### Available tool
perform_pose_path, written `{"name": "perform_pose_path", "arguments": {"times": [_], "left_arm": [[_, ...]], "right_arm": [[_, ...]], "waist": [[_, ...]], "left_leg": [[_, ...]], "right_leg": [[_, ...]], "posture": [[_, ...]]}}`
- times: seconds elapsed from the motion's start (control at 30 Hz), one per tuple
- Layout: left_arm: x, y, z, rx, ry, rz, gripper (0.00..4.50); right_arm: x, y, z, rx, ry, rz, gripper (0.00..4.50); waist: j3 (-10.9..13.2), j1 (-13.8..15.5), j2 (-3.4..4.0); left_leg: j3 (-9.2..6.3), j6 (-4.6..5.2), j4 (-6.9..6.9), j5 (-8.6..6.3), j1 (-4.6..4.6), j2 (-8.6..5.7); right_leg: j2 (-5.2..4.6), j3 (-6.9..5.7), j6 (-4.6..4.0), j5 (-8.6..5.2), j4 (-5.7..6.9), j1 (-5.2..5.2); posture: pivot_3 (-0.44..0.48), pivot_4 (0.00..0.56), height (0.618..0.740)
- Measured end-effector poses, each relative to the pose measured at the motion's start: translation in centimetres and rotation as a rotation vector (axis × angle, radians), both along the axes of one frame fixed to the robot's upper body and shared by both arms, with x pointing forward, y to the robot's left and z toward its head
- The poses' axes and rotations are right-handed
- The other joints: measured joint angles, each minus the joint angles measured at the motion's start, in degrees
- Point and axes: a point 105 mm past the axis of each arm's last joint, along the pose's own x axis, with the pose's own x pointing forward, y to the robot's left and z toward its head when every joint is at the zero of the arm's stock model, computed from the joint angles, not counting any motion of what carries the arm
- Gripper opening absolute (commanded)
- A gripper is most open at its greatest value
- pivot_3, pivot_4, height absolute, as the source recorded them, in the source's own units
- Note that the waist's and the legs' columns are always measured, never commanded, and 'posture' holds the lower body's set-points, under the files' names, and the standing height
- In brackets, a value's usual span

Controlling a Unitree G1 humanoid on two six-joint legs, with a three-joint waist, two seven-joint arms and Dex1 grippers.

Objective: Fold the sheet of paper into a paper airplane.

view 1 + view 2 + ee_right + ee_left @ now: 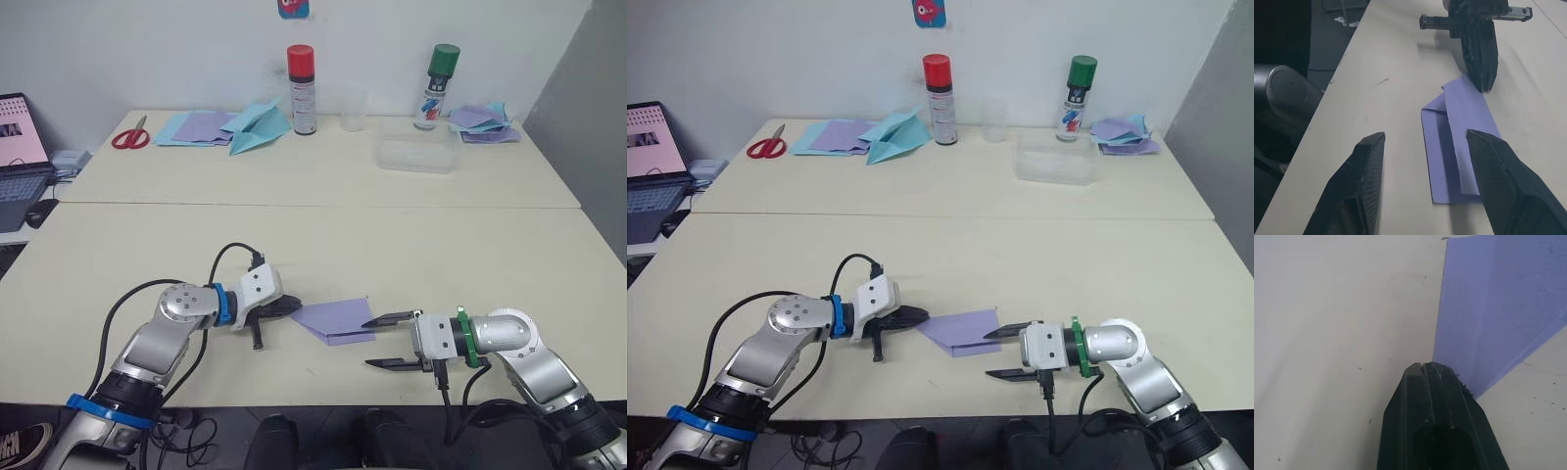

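The sheet of paper (pixel 335 320), lavender and already partly folded with layered flaps, lies flat on the near table (pixel 411 245) between the two grippers. The left gripper (pixel 290 307) has its fingers pressed together, their tip resting at the paper's left corner. The right gripper (pixel 371 343) sits just right of the sheet with its fingers spread apart, the far finger reaching over the paper's right edge. On the far table, a light-blue paper airplane (pixel 257 127) lies beside a red-capped spray can (pixel 302 89).
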Motion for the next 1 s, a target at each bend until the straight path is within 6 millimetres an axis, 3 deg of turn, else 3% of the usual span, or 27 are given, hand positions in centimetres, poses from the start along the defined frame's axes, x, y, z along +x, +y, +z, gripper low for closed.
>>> {"name": "perform_pose_path", "arguments": {"times": [0.23, 0.3, 0.5, 0.53, 0.63, 0.8, 1.0], "left_arm": [[-0.1, -0.2, 0.0, 0.02, -0.02, -0.075, 0.0], [0.0, -0.3, 0.1, 0.038, -0.041, -0.097, 0.0], [0.0, -0.3, -0.1, 0.034, -0.058, -0.118, 0.0], [0.0, -0.4, -0.1, 0.032, -0.058, -0.118, 0.0], [0.0, -0.4, -0.1, 0.03, -0.061, -0.121, 0.0], [0.1, -0.4, -0.1, 0.026, -0.069, -0.129, 0.0], [0.2, -0.5, -0.1, 0.029, -0.069, -0.145, 0.0]], "right_arm": [[-0.5, -0.6, -0.4, -0.028, 0.038, 0.011, 2.56], [-0.6, -0.6, -0.5, -0.038, 0.079, 0.004, 2.21], [-0.4, -0.4, -1.8, -0.062, 0.264, -0.122, 0.17], [-0.2, -0.2, -1.9, -0.049, 0.282, -0.147, 0.02], [0.4, 0.7, -1.9, 0.0, 0.32, -0.201, 0.02], [1.7, 2.8, -0.2, 0.113, 0.314, -0.223, 0.02], [1.2, 2.2, 1.0, 0.09, 0.135, -0.105, 0.02]], "waist": [[0.0, 0.04, 0.0], [-0.01, 0.04, 0.01], [-0.03, 0.05, 0.01], [-0.04, 0.06, 0.0], [-0.05, 0.07, 0.02], [-0.06, 0.12, 0.02], [-0.06, 0.18, 0.03]], "left_leg": [[0.0, 0.0, 0.0, 0.0, -0.01, -0.02], [0.01, 0.0, 0.01, 0.0, 0.0, -0.03], [0.01, 0.0, 0.02, 0.0, 0.0, -0.03], [0.0, 0.0, 0.02, 0.0, -0.01, -0.02], [0.01, 0.0, 0.02, 0.0, -0.01, -0.04], [0.0, 0.0, 0.03, 0.0, -0.03, -0.07], [0.05, 0.0, 0.02, 0.0, -0.05, -0.1]], "right_leg": [[0.0, -0.01, 0.01, -0.01, 0.0, 0.0], [0.0, 0.01, 0.01, -0.01, 0.0, 0.0], [-0.05, 0.0, 0.02, 0.0, 0.0, 0.01], [-0.05, 0.0, 0.02, -0.01, 0.0, 0.01], [-0.05, 0.0, 0.02, 0.0, 0.0, 0.01], [-0.05, -0.02, 0.04, 0.01, 0.0, 0.01], [-0.06, 0.01, 0.06, 0.01, -0.08, 0.01]], "posture": [[0.0, 0.15, 0.74], [0.0, 0.15, 0.74], [0.0, 0.15, 0.74], [0.0, 0.15, 0.74], [0.0, 0.15, 0.74], [0.0, 0.15, 0.74], [0.0, 0.15, 0.74]]}}
